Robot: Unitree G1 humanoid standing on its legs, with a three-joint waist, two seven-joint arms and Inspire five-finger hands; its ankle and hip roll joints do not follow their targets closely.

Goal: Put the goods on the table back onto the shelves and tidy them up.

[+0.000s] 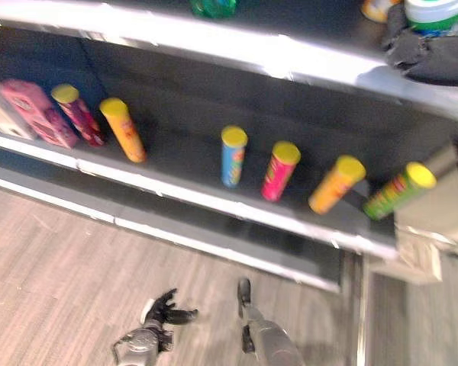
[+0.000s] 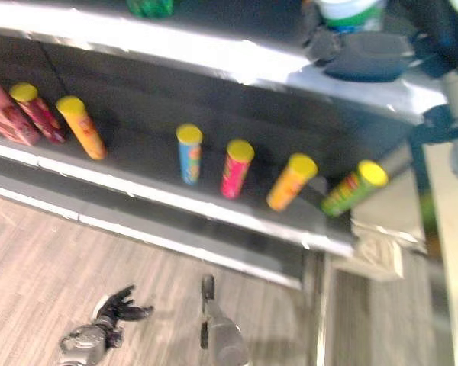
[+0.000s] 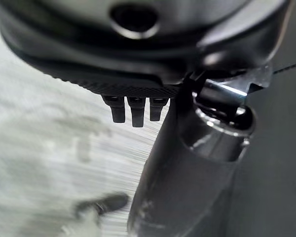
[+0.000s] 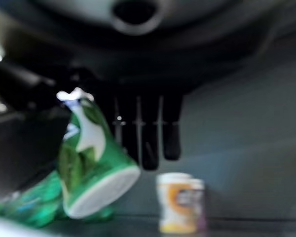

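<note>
My right hand (image 1: 412, 47) reaches onto the upper shelf (image 1: 237, 47) at the far right, holding a white-lidded green tub (image 1: 440, 14). In the right wrist view its fingers (image 4: 148, 133) hang straight, and a green and white tub (image 4: 93, 163) is held tilted in the hand in front of green bottles (image 4: 24, 205). A small yellow and white jar (image 4: 180, 202) stands behind on the same shelf. My left hand (image 1: 159, 316) hangs low over the floor, fingers spread and holding nothing.
The lower shelf (image 1: 175, 191) carries several yellow-lidded tube cans, among them a blue one (image 1: 233, 156), a pink one (image 1: 280, 170) and a green one (image 1: 399, 189), plus a pink box (image 1: 37, 113) at the left. A grey stand (image 1: 435, 217) adjoins the shelf's right end.
</note>
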